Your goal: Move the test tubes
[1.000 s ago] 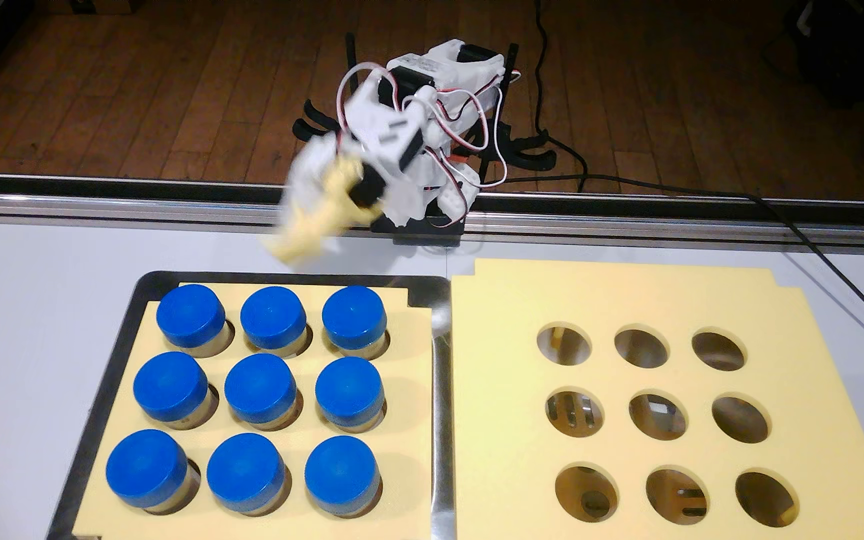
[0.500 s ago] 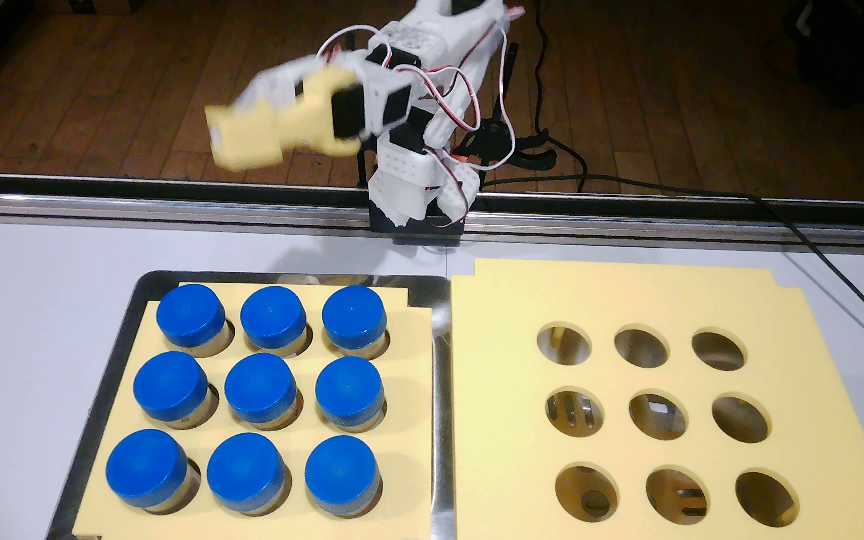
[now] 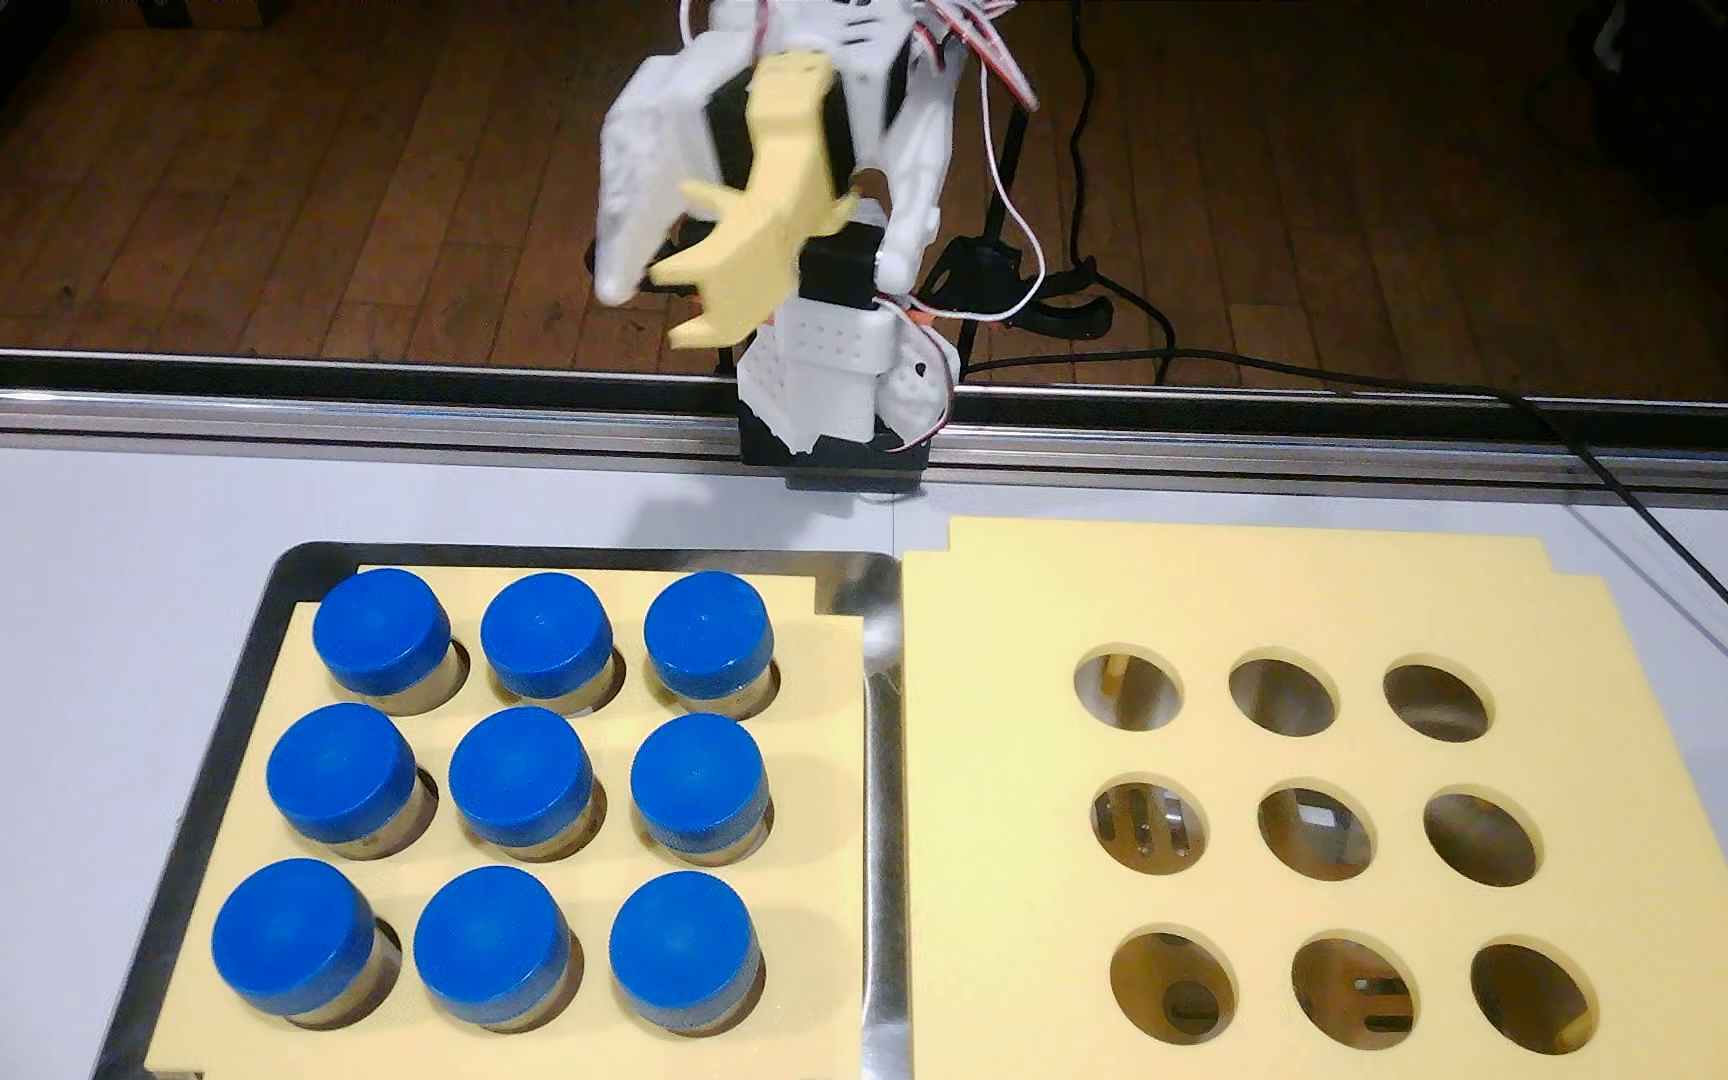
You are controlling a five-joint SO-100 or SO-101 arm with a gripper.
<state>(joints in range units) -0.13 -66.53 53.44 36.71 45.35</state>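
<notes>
Several test tubes (image 3: 521, 774) with wide blue caps stand in a three-by-three grid in the left yellow rack (image 3: 829, 727), which lies in a metal tray (image 3: 881, 831). Only a little clear tube shows under each cap. My gripper (image 3: 654, 312) hangs high in the fixed view, above the table's far edge and behind the tray. It points downward. Its white finger (image 3: 621, 249) and yellow finger (image 3: 735, 291) stand apart with nothing between them. It is well clear of every tube.
A second yellow rack (image 3: 1255, 592) with round holes that hold no tubes lies to the right of the tray. The arm's base (image 3: 839, 415) is clamped on the aluminium rail (image 3: 320, 415) at the far edge. Black cables (image 3: 1670, 540) run along the right side.
The gripper rose from just above the tray's far edge, swung up and left, and now hangs higher, turned to point down. The tubes have not moved.
</notes>
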